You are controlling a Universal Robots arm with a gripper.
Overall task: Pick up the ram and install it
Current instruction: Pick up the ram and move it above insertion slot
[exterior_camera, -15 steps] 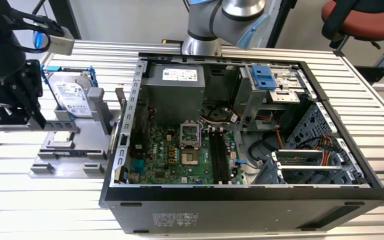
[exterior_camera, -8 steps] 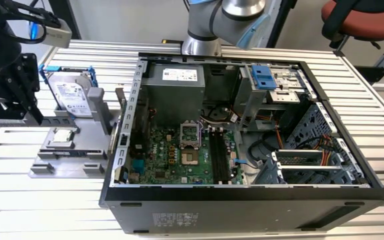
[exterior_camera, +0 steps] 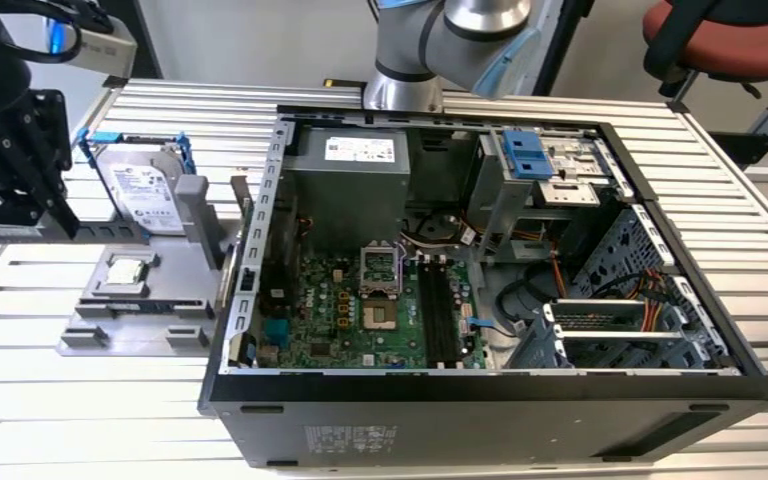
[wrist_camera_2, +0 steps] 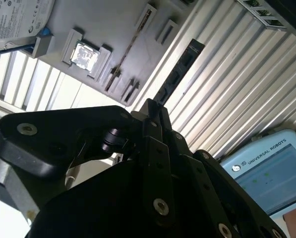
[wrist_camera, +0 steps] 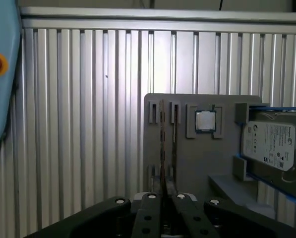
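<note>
Ram level and crosswise in gripper

**A robotics lab set up for computer assembly**

A counter of ribbed aluminium profiles carries an open desktop computer case and a grey fixture holding parts. The robot arm's base stands behind the case, beside a red office chair, and a blue teach pendant appears in the second wrist view
</note>
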